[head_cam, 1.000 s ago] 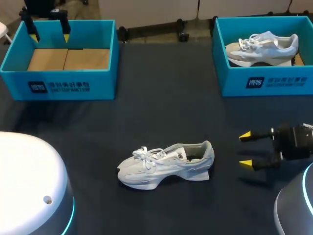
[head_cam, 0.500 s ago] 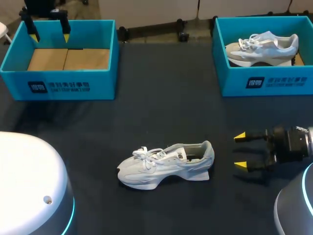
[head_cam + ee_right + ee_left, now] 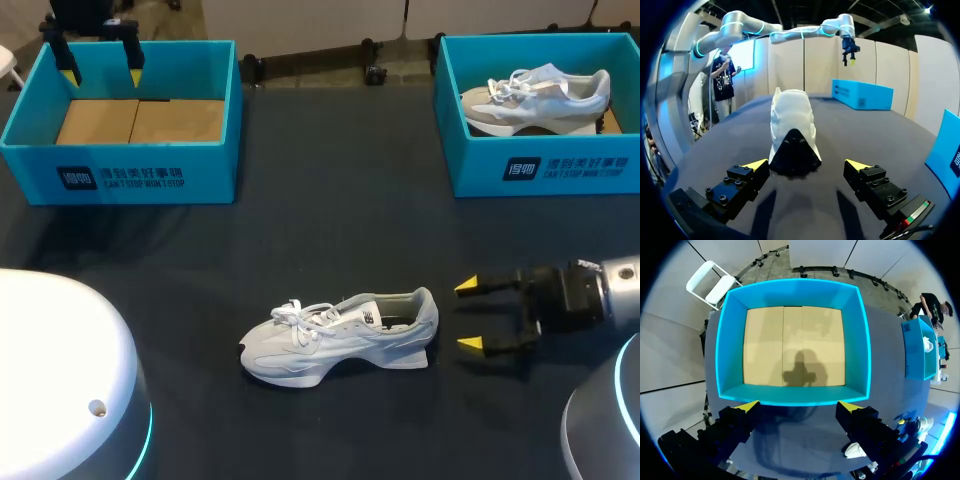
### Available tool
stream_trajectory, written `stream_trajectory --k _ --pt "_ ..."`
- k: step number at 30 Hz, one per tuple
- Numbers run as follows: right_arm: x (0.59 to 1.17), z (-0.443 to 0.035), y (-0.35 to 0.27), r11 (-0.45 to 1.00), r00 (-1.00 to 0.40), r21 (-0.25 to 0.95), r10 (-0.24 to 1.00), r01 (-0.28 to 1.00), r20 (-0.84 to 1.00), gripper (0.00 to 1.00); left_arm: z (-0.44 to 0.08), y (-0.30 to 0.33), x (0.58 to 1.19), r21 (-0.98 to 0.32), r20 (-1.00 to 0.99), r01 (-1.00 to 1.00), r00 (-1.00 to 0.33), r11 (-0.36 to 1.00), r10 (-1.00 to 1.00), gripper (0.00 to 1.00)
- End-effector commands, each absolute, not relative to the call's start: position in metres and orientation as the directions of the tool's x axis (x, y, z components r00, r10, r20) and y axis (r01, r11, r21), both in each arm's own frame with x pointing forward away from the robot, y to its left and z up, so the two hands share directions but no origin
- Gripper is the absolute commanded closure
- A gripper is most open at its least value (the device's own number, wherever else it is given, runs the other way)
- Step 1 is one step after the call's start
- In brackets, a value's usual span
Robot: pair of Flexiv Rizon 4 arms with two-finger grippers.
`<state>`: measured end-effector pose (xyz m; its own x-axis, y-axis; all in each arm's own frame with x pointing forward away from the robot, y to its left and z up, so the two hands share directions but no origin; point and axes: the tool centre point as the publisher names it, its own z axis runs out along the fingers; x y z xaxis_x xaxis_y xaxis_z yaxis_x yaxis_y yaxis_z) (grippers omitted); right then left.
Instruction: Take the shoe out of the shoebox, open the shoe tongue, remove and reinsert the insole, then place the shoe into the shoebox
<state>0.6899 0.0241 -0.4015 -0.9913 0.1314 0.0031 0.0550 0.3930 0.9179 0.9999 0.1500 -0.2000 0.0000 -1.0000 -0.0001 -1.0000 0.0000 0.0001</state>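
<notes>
Right gripper level (agape), near shoe

Black table, cloth-like top. Spare blue box sits at the table's far right corner, open, with a dark label on its near wall. Spare pale shoe lies inside it, sole down, laces toward the table's middle, heel toward the table's right edge.

Table: one, covered edge to edge in a dark, matte, blue-black cloth. Surface lies flat and smooth. Far edge runs straight across the upper part of the head view. Lighting comes from above and is even; shadows on the cloth are soft and short.
</notes>
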Motion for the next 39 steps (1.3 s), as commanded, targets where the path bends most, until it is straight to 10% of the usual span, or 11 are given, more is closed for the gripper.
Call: stream_trajectory --k 1,39 --pt "0.689 -0.406 0.034 0.4 -0.993 0.914 0.116 0.059 0.014 0.0 -0.2 0.15 1.0 0.0 0.0 -1.0 0.0 0.0 -1.0 0.0" --pt "0.682 -0.42 0.088 0.373 -0.998 0.926 0.026 0.058 0.052 0.0 -0.2 0.15 1.0 0.0 0.0 -1.0 0.0 0.0 -1.0 0.0"
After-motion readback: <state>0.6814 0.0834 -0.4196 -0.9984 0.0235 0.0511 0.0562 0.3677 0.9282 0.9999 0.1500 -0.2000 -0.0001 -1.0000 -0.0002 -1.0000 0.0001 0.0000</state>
